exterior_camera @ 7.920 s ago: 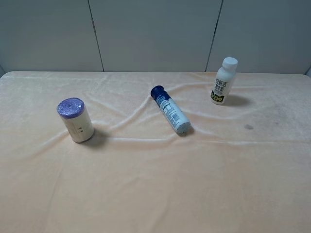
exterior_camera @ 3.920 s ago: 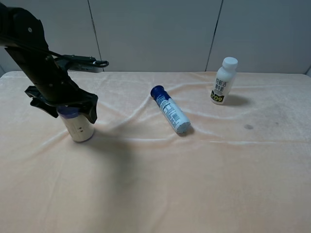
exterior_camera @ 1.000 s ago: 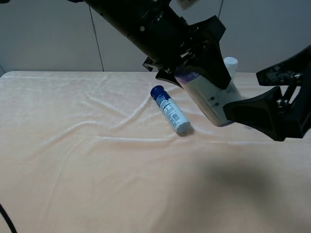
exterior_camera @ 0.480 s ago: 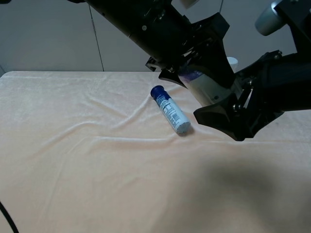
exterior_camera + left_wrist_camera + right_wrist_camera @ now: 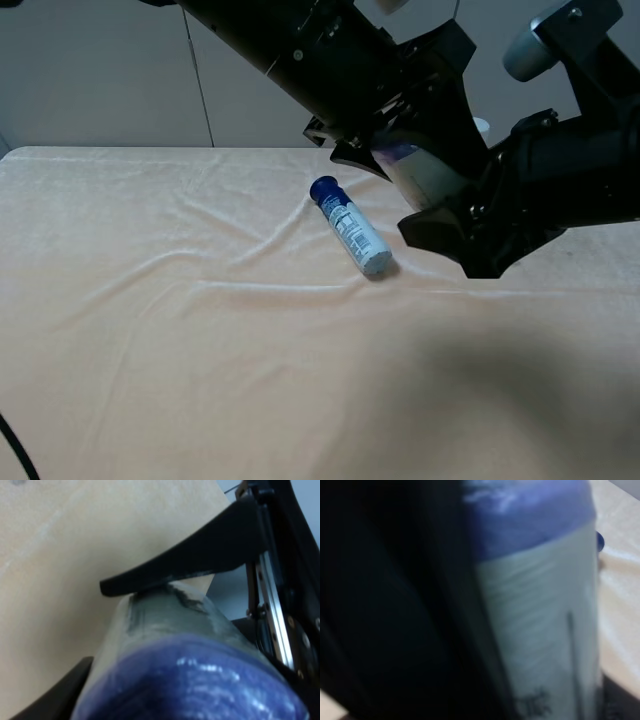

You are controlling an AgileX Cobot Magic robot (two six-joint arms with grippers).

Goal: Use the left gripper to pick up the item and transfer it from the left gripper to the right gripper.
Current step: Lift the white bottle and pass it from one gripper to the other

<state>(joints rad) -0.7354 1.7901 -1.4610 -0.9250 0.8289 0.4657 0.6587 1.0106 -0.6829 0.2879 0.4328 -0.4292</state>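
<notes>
Left gripper: clamped on the purple upper end of the item, which I hold tilted in the air.
The item: clear of the table, up and to the right of the blue-capped bottle.
Right gripper: straddles the item's lower end. One of its fingers touches the cream wall; I cannot tell if it grips.
Blue-capped bottle: lying on the peach cloth.
</notes>
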